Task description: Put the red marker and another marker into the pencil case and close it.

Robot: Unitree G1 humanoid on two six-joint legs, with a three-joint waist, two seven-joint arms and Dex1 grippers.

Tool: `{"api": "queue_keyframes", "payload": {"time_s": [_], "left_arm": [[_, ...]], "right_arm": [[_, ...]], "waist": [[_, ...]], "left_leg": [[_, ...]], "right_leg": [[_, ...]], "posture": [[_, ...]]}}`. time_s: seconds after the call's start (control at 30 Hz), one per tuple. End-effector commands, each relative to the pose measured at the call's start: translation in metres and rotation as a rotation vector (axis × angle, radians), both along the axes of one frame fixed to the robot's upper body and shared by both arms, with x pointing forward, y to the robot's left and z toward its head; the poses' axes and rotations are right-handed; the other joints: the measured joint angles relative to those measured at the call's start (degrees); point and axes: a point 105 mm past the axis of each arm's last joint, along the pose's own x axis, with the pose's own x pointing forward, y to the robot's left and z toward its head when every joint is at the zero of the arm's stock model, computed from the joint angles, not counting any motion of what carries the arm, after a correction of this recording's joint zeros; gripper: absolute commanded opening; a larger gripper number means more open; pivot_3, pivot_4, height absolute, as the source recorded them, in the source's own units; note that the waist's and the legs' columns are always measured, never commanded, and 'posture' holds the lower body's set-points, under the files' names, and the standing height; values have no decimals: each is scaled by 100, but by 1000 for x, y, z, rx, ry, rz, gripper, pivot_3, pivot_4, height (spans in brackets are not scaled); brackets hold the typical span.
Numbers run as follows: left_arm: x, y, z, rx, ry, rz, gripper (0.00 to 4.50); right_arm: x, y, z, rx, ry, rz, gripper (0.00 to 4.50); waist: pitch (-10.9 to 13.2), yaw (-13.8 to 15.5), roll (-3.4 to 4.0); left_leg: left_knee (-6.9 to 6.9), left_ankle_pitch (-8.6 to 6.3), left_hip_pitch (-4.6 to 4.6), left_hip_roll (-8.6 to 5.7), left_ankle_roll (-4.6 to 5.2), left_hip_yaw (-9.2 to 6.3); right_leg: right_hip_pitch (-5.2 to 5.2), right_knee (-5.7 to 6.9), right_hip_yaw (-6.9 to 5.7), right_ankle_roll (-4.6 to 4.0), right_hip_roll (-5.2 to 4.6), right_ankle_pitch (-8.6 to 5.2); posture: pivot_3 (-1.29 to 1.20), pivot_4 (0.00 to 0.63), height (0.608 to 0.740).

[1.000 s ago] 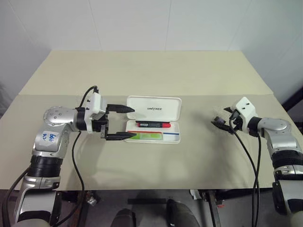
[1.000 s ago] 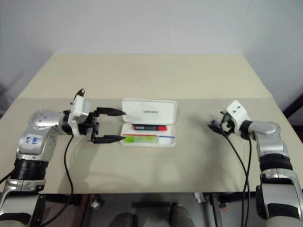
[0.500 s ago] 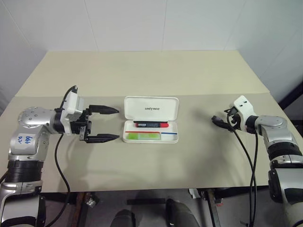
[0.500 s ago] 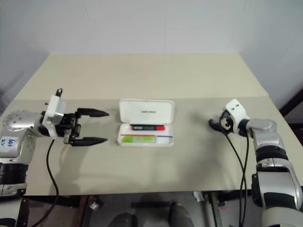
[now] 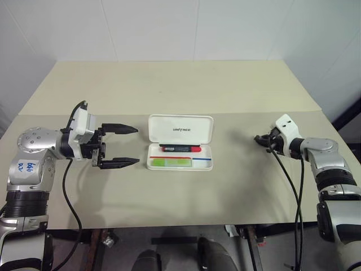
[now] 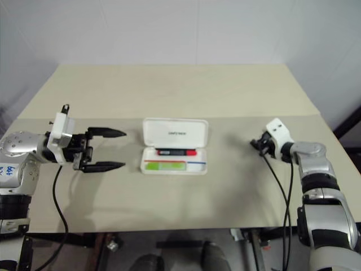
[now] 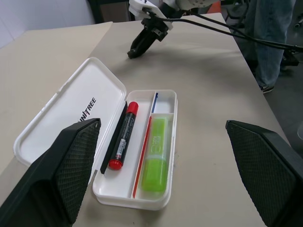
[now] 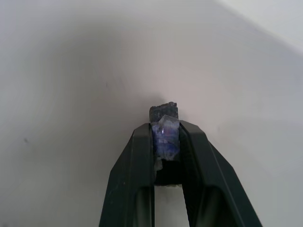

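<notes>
The pencil case (image 5: 180,142) lies open just past the tips of the spread left gripper (image 5: 128,145), red marker (image 7: 122,136) and green marker (image 7: 156,155) already inside, long axis along its reach. The right gripper (image 5: 260,139), pressed together on a small bluish piece (image 8: 164,136), is farther off.

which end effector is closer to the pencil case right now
Left. The left end effector sits open just off the left end of the pencil case; the right end effector is shut farther off, past its right end.
</notes>
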Motion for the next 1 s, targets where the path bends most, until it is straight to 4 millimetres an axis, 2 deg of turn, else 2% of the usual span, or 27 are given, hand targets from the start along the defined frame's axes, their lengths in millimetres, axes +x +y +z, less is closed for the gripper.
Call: {"api": "queue_keyframes", "payload": {"time_s": [0.03, 0.23, 0.43, 0.53, 0.63, 0.8, 1.0], "left_arm": [[-3, 5, 12, -18, -59, 10, 4500], [-6, 10, 5, -23, -36, 8, 4500], [-4, 27, -7, 2, -18, 58, 4500], [-3, 34, -12, 15, -14, 84, 4500], [-5, 34, -11, 10, -21, 86, 4500], [-6, 34, -11, 5, -28, 95, 4500], [-8, 34, -11, 1, -33, 102, 4500]], "right_arm": [[-9, 32, 47, -5, -146, 144, 390], [-45, 95, 57, -42, -156, 377, 390], [-83, 144, 35, -170, -85, 616, 390], [-91, 153, 17, -246, -34, 681, 390], [-88, 153, 5, -310, -6, 695, 390], [-81, 167, 3, -312, -25, 718, 390], [-72, 173, 5, -320, -42, 721, 390]], "waist": [[0, -17, 1], [0, 34, 0], [0, 34, 0], [-2, 34, -4], [-2, 34, -5], [-3, 28, -5], [-3, 30, -6]], "left_leg": [[-4, 0, 2, 2, 0, 2], [-8, -1, 0, 12, 0, 2], [0, -1, 2, 11, 1, 3], [-1, -2, -1, 11, 2, 3], [1, -3, -1, 10, 4, 4], [0, -3, 0, 10, 4, 3], [-1, -3, 0, 11, 4, 4]], "right_leg": [[-1, 0, 0, 0, 1, 0], [-3, -2, -4, -6, 9, -3], [-3, 3, -3, -6, 8, -3], [-3, 0, -4, -7, 8, -4], [-3, -1, -3, -7, 8, -4], [-4, 0, -4, -7, 8, -4], [-4, 0, -4, -8, 8, -4]], "posture": [[0, 150, 740], [0, 150, 740], [0, 150, 740], [0, 150, 740], [0, 150, 740], [0, 150, 740], [0, 150, 740]]}}
